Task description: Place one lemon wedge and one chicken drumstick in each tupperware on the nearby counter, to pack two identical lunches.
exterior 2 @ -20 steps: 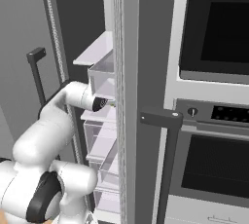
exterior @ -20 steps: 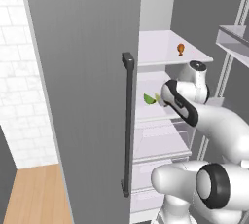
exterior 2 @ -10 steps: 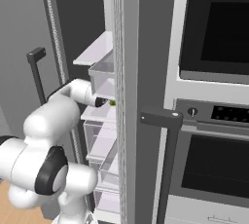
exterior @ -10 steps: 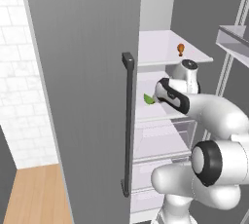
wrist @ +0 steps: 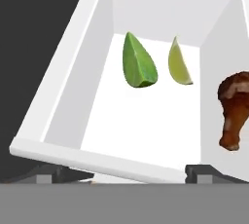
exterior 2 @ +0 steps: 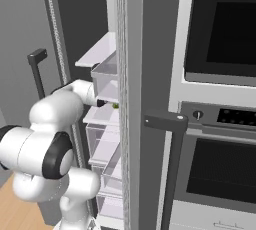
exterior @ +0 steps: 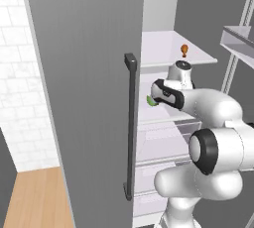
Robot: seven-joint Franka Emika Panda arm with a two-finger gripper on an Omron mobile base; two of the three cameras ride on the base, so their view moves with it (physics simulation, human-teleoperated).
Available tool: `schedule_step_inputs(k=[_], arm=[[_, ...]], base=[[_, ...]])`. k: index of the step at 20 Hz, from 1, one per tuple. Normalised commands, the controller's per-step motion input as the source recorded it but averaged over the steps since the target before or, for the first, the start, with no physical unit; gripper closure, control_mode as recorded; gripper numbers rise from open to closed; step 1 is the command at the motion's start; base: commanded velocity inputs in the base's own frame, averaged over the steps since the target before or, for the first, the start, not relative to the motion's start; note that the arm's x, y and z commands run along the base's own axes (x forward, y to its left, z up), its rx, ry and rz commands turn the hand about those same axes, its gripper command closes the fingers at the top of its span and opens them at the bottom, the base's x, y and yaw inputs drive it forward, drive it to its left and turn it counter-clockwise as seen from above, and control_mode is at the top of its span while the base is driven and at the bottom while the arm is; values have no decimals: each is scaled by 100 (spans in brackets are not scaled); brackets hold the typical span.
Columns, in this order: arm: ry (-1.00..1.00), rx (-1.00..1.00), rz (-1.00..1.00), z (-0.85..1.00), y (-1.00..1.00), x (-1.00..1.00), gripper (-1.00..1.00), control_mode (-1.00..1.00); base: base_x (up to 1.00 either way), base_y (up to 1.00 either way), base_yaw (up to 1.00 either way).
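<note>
In the hand view two lemon wedges lie side by side on a white fridge shelf with raised walls: a greener one and a paler yellow one. A reddish-brown chicken drumstick lies just to their right. My gripper is open, its fingertips low at the shelf's near rim, short of the wedges and holding nothing. From the left base view the gripper sits beside a wedge, and another drumstick stands on the shelf above. The tupperwares and the counter are out of view.
The open grey fridge door with its dark vertical handle stands close on the arm's left. Clear drawers lie below the shelf. A door bin juts in at the right. Wall ovens stand beside the fridge.
The hand has pushed further into the fridge toward the wedges, and the forearm has swung round. The jaws have stayed open.
</note>
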Motion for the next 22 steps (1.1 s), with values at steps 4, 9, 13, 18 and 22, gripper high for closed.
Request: schedule_step_inputs(k=[4,9,13,18,22], arm=[[6,0,0,-31,2,0,-100,-100],[-1,0,0,-2,2,16,-100,-100],[-1,1,0,-8,0,27,-100,-100],[0,0,0,-17,0,32,-100,-100],[0,0,0,-23,0,35,-100,-100]], base=[[0,0,0],[0,0,0],[0,0,0],[0,0,0],[0,0,0]])
